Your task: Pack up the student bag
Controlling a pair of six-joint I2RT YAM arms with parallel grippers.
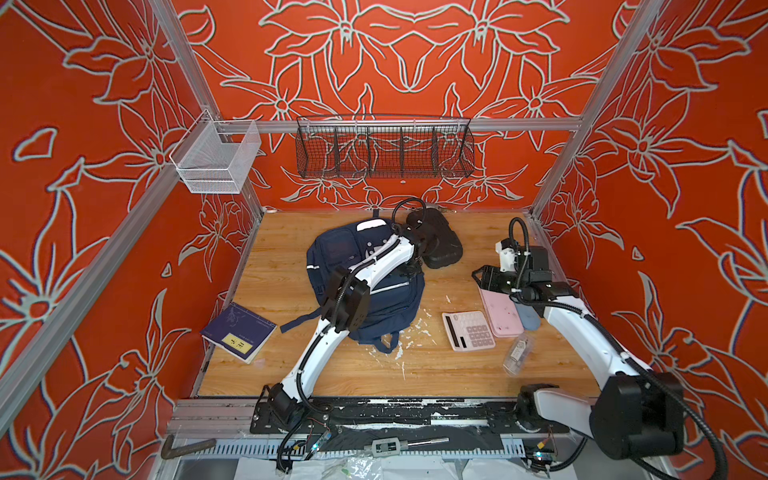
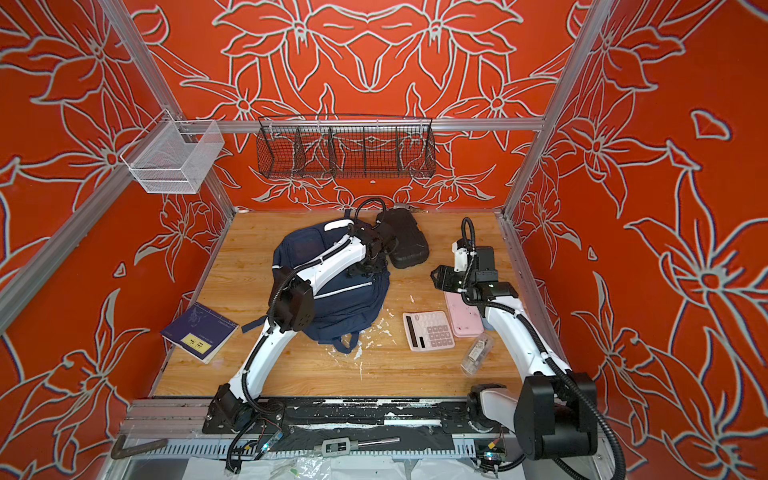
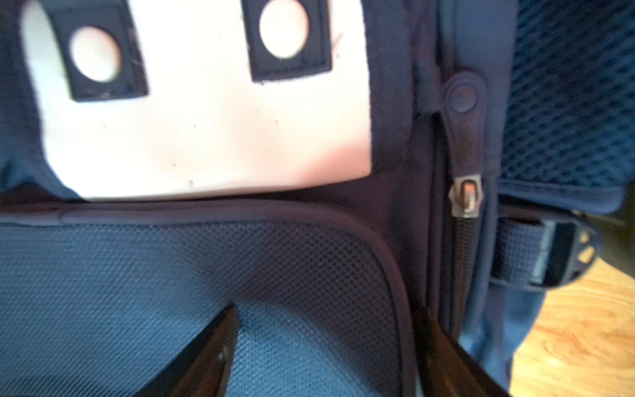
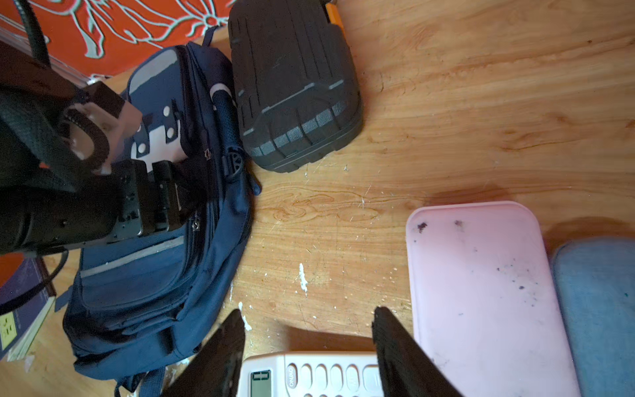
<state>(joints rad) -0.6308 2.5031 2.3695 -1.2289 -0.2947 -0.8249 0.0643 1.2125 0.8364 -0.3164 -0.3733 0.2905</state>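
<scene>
Student bag (image 1: 390, 311) (black case (image 1: 449, 249) just beside)

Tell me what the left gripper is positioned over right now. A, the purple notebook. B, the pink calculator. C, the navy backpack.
C: in the left wrist view the left gripper stands open just above the navy backpack, close to its white patch and a zipper pull.
</scene>
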